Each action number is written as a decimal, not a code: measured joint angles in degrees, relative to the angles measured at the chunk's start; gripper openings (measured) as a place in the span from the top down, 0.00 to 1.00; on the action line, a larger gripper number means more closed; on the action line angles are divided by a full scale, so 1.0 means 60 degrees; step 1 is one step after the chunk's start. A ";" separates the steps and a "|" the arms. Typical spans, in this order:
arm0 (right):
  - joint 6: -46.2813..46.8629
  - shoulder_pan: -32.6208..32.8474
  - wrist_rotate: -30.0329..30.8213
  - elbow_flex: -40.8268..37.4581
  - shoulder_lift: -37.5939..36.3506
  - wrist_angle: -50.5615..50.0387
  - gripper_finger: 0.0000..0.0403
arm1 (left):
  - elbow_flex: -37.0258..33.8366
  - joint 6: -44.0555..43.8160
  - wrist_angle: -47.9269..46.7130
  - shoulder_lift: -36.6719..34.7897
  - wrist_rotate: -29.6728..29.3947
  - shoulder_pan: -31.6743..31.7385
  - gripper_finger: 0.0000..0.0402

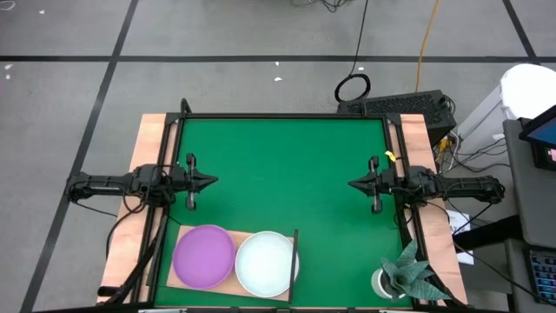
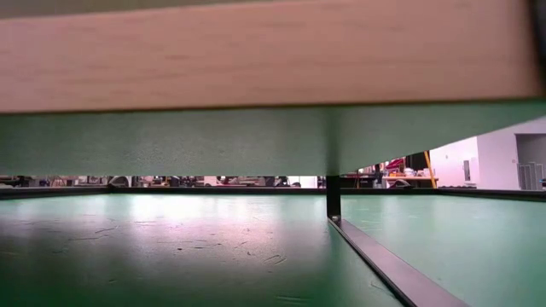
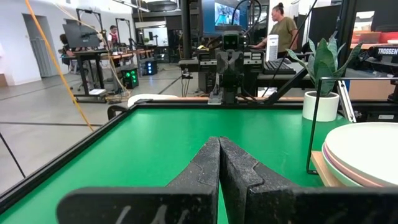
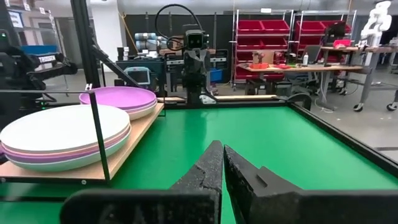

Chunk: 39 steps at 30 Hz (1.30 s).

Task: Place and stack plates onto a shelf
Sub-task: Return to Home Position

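Two stacks of plates sit on the light-wood shelf at the table's near edge. One stack is topped by a purple plate, the other by a pale white plate. In the right wrist view the white-topped stack shows pink, purple and pale layers beneath, and the purple-topped stack lies behind it. The shelf's thin dark upright stands at its right end. My left gripper hovers shut at the table's left side. My right gripper hovers shut at the right side. Both are far from the plates.
The green mat spreads between the arms. A potted plant stands at the near right corner. In the low view the shelf board fills the upper picture, with its dark leg. People and benches show in the room beyond.
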 joint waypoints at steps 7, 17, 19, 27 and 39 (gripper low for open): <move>0.0002 0.0004 0.0047 0.0002 0.0010 0.0551 1.00 | 0.0004 0.0000 0.0000 0.0000 0.0000 -0.0002 0.99; -0.0067 0.0004 0.0046 0.0002 0.0007 0.0758 1.00 | 0.0007 0.0001 0.0000 0.0000 0.0004 -0.0004 0.99; -0.0067 0.0004 0.0044 0.0001 0.0007 0.0765 1.00 | 0.0007 0.0000 0.0000 0.0000 0.0004 -0.0004 0.99; -0.0067 0.0004 0.0044 0.0000 0.0007 0.0790 1.00 | 0.0007 0.0000 0.0000 0.0000 0.0004 0.0000 0.99; -0.0067 0.0004 0.0044 -0.0001 0.0007 0.0794 1.00 | 0.0007 0.0000 0.0000 0.0000 0.0004 -0.0004 0.99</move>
